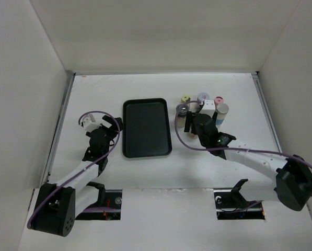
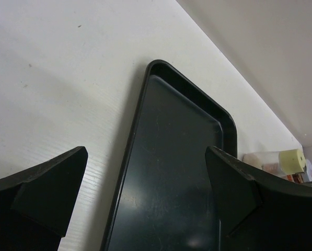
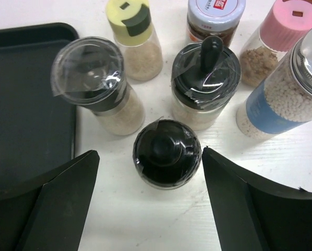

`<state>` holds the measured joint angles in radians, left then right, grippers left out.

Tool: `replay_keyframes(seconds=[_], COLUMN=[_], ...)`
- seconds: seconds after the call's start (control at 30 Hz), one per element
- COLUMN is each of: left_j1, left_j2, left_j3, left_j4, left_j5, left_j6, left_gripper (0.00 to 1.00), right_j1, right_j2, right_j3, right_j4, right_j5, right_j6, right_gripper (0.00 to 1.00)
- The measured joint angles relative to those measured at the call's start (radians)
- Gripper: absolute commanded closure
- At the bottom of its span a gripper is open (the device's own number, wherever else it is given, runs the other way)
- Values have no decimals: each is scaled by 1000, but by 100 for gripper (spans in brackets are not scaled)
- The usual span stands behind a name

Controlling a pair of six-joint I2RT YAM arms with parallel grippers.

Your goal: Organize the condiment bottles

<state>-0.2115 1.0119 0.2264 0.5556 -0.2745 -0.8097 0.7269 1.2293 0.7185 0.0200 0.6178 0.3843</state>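
Condiment bottles (image 1: pixel 203 98) stand upright in one tight cluster on the table (image 1: pixel 93 89), just to the right of the tray (image 1: pixel 147 128), and none is on it yet. The black-capped jar (image 3: pixel 167 152) sits at the near front of the cluster. That is probably why it is addressed first, since it can be reached without crossing the others. The right claw (image 3: pixel 149 157) hangs over it, released and spread wide, one finger on each side and neither seen touching the jar. The clear-lidded grinder (image 3: pixel 88 70), nearest the tray, and the knob-lidded jar (image 3: pixel 205 68) stand just behind the black-capped jar, so closing or lifting risks nudging them. Behind these stand the yellow-capped jar (image 3: pixel 128 18), the white-capped jar (image 3: pixel 216 10) and the pink-capped jar (image 3: pixel 297 23). The blue-labelled bottle (image 3: pixel 281 104) is farthest from the tray. The left claw (image 2: pixel 146 151) hovers at the tray's left rim, released and holding nothing, well apart from the cluster.
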Motion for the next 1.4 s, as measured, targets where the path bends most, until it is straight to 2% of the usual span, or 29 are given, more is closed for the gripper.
replay_keyframes(seconds=[0.3,0.43,0.6,0.7,0.83,0.93,1.03,1.17,1.4], left_j1=[4,8,10,14,16,20,22,32,80], left_j2=[26,40,40,38,30,29,29,27,-30], left_j3=[-1,-1,-2,-3,-11,-17,-17,-18,-55], left_j4=[26,35,40,40,43,43,43,44,43], left_j5=[20,32,34,41,41,42,41,43,42], left_j6=[-12,-17,-20,-23,-25,-29,-33,-40,-47], left_gripper=[0,0,0,0,0,0,0,0,0], right_j1=[-42,-69,-86,-84,-45,34,112,157,156], right_j2=[129,170,192,192,126,27,7,142,591], right_j3=[24,27,41,42,35,40,90,233,619], right_j4=[-2,11,24,25,-26,-67,-79,-44,68], right_j5=[2,-1,-11,-13,-12,-13,-25,-84,-179], right_j6=[3,4,7,5,10,15,17,12,-40], right_gripper=[13,22,47,54,55,55,54,55,55])
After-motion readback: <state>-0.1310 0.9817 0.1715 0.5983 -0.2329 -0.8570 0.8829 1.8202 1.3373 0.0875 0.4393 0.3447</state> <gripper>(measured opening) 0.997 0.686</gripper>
